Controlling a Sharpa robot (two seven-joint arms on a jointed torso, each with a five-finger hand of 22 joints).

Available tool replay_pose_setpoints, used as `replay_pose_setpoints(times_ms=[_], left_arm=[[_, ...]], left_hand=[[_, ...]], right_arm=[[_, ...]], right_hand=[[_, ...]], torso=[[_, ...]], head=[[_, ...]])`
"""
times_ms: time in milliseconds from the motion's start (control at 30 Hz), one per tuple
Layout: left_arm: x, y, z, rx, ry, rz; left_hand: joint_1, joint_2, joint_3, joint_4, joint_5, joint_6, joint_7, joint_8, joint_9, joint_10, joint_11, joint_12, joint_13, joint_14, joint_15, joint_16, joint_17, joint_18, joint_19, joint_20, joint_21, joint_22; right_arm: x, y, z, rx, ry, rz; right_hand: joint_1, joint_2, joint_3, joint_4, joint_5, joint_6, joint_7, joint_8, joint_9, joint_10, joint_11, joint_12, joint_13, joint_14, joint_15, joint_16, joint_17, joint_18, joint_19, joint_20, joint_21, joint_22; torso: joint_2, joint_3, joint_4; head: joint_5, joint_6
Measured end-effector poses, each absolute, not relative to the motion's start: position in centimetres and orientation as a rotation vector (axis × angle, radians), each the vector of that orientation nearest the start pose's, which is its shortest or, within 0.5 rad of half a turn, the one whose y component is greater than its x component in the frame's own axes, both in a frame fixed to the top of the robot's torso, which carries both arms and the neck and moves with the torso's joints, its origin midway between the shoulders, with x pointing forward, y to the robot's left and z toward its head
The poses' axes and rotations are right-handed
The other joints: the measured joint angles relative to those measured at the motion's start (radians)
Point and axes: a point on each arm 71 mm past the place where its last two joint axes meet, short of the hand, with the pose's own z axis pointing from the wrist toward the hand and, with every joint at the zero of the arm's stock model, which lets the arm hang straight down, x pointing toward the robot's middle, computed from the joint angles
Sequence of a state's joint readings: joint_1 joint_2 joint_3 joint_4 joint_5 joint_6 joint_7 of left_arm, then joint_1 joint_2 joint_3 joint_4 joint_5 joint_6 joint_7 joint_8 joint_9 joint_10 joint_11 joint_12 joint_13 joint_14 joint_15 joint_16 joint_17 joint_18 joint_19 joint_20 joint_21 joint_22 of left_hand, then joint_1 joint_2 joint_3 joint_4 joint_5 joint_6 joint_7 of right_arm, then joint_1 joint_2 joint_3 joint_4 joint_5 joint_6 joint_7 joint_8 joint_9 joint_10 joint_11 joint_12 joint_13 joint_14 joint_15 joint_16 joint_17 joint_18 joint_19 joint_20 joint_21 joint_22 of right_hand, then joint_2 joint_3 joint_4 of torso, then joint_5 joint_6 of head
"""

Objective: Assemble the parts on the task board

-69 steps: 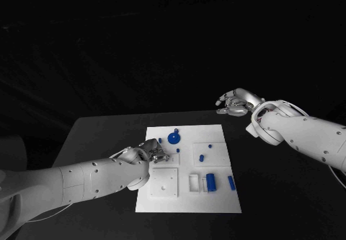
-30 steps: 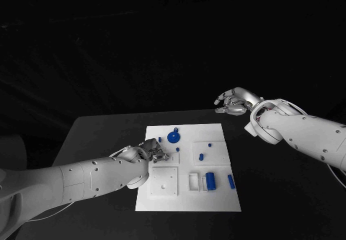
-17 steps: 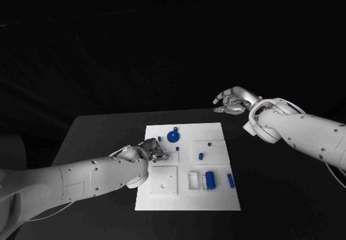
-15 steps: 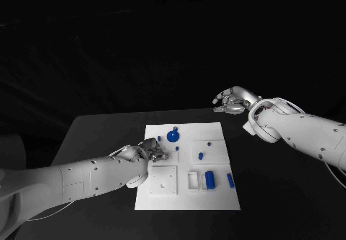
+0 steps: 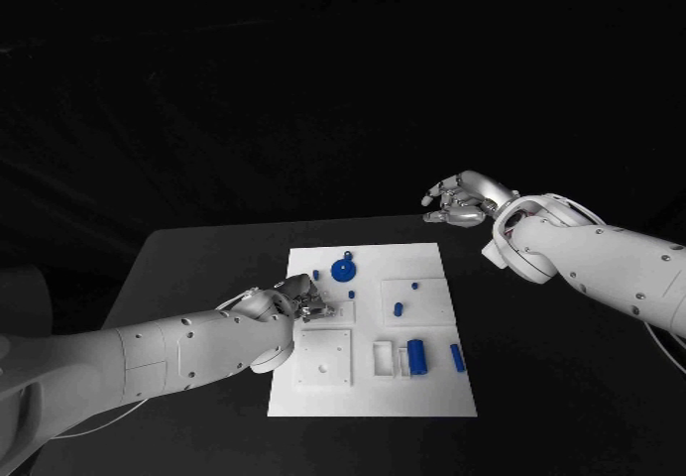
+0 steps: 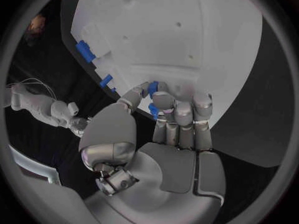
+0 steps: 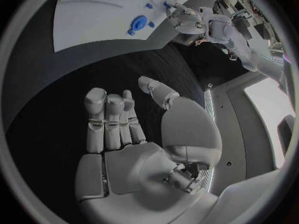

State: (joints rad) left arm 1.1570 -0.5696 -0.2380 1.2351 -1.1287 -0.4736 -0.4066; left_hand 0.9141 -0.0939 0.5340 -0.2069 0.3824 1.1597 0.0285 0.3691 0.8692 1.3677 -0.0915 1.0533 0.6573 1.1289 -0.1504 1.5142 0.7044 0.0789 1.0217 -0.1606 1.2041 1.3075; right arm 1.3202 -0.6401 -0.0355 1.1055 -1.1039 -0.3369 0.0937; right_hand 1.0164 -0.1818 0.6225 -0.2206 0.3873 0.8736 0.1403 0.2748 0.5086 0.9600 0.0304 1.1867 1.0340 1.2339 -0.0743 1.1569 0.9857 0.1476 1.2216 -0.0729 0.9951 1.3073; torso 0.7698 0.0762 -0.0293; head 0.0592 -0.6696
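The white task board (image 5: pixel 429 397) lies mid-table. On it are a blue disc (image 5: pixel 343 270), small blue pegs (image 5: pixel 399 308), a blue cylinder (image 5: pixel 416 357) and a thin blue bar (image 5: pixel 458 358). My left hand (image 5: pixel 303 297) rests low over the board's left side, beside a raised white square (image 5: pixel 326 369). In the left wrist view its fingertips (image 6: pixel 163 99) and thumb pinch a small blue part (image 6: pixel 153 88) just above the board (image 6: pixel 187 30). My right hand (image 5: pixel 460 203) hangs raised beyond the board's far right corner. Its fingers (image 7: pixel 112 114) are partly curled and it holds nothing.
The black table (image 5: pixel 200 268) extends on both sides of the board. The right wrist view shows the board (image 7: pixel 93 15), the blue disc (image 7: pixel 137 23) and my left hand (image 7: pixel 187 17) at a distance.
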Motion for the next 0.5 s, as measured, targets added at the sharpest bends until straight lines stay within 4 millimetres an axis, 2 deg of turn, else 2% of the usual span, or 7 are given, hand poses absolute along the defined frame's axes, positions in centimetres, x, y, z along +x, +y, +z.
replay_pose_setpoints(times_ms=[167,367,500], left_arm=[[49.94,17.48,-29.41,-0.335,1.91,-0.388],[49.93,17.52,-29.47,-0.339,1.913,-0.387],[49.92,17.56,-29.5,-0.342,1.914,-0.388]], left_hand=[[0.001,-0.007,-0.004,0.004,-0.008,0.008,-0.005,0.0,0.0,0.006,-0.006,0.0,0.0,0.006,-0.006,0.0,0.0,0.006,0.0,0.0,0.0,0.0],[-0.001,-0.017,-0.002,0.028,-0.048,0.019,-0.012,0.0,0.001,0.014,-0.016,0.0,0.0,0.015,-0.015,0.0,0.001,0.016,0.0,0.0,0.0,0.0],[-0.005,-0.021,0.0,0.038,-0.05,0.025,-0.018,0.0,0.009,0.019,-0.025,0.0,0.0,0.021,-0.021,0.0,0.001,0.024,0.0,0.0,0.0,0.0]], right_arm=[[57.6,-22.07,-13.56,0.121,1.532,0.743],[57.6,-22.09,-13.56,0.121,1.532,0.743],[57.6,-22.1,-13.57,0.121,1.533,0.743]], right_hand=[[0.0,0.0,0.0,0.0,0.0,0.001,0.0,0.0,0.0,0.0,0.0,0.0,0.0,0.0,0.0,0.0,0.0,0.0,0.0,0.0,0.0,0.0],[0.0,0.0,-0.001,0.001,0.0,0.002,0.0,0.0,0.0,0.0,0.0,0.0,0.0,0.0,0.0,0.0,0.0,0.0,0.0,0.0,0.0,0.0],[0.0,0.0,-0.003,0.003,0.0,0.003,0.0,0.0,0.0,0.0,0.0,-0.001,0.0,0.0,0.0,0.0,0.0,0.0,0.0,0.0,0.0,0.0]], torso=[[0.0,0.0,0.0001],[0.0,0.0,0.0002],[0.0,0.0,0.0002]], head=[[0.0,0.0],[-0.001,0.0],[-0.002,0.001]])
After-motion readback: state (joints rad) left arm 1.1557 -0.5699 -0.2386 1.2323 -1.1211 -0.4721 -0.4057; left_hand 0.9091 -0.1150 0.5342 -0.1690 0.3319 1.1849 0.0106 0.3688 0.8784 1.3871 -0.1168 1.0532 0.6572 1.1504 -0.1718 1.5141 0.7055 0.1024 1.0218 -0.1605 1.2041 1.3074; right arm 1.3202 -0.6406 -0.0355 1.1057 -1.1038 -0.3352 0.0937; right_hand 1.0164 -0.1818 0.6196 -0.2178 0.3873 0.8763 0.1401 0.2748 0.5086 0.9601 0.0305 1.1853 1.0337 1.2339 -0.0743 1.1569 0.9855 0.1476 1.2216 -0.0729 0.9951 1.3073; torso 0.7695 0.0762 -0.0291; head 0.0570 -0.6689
